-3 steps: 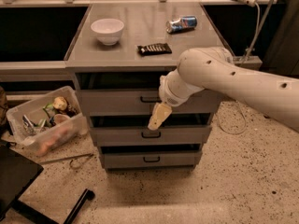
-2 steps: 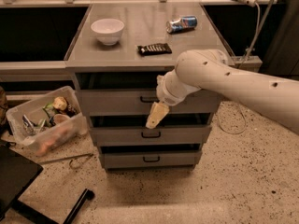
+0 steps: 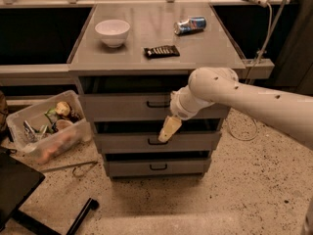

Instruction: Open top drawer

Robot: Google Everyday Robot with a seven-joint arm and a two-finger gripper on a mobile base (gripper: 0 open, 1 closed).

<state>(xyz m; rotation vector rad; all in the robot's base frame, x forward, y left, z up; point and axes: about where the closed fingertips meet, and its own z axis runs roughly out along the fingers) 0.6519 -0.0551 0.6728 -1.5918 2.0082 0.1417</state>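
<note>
On the floor at far left, a clear bin (image 3: 34,131) of odds and ends is sitting beside the grey cabinet (image 3: 122,58). A white bowl (image 3: 112,32), a dark flat packet (image 3: 161,51) and a tipped can (image 3: 190,25) are lying on the cabinet's top. Below them the top drawer (image 3: 117,106) is sitting pushed in, its short black handle (image 3: 158,103) running level across the middle of the front. The gripper (image 3: 166,129) is hanging just below and slightly right of that handle, pointing down and leftward toward the middle drawer (image 3: 127,142); how wide it is standing I cannot tell. The arm (image 3: 254,102) is reaching in from the right. By my judgement, the gripper is needing to rise and edge left to meet the handle.
</note>
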